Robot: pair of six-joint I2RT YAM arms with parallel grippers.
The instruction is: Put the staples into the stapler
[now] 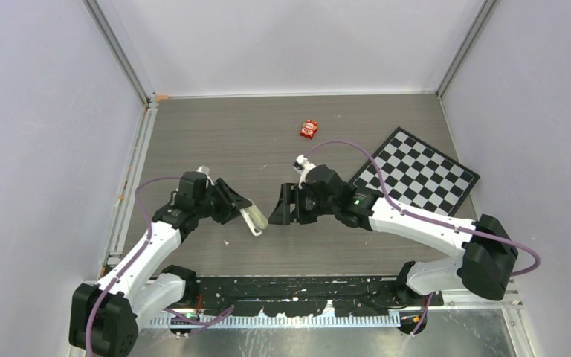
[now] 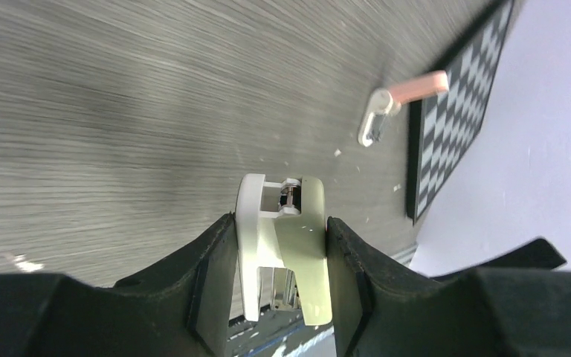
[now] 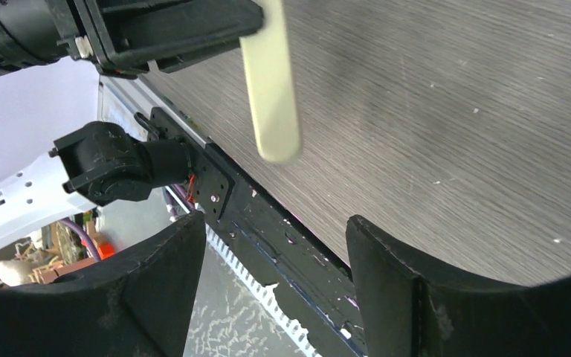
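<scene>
The left end effector [image 2: 281, 224] pinched the slim olive-grey bar-shaped stapler [image 2: 302, 271] across its sides, one end jutting beyond the fingertips above the grey tabletop [image 1: 253, 141]. Light, rigid and smooth, it would likely pivot unless held mid-body. The right end effector [image 3: 273, 223] hung spread, just opposite.

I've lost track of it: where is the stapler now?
In the top view the stapler sits left of centre, clamped in the left gripper, its free end near the open right gripper.
</scene>
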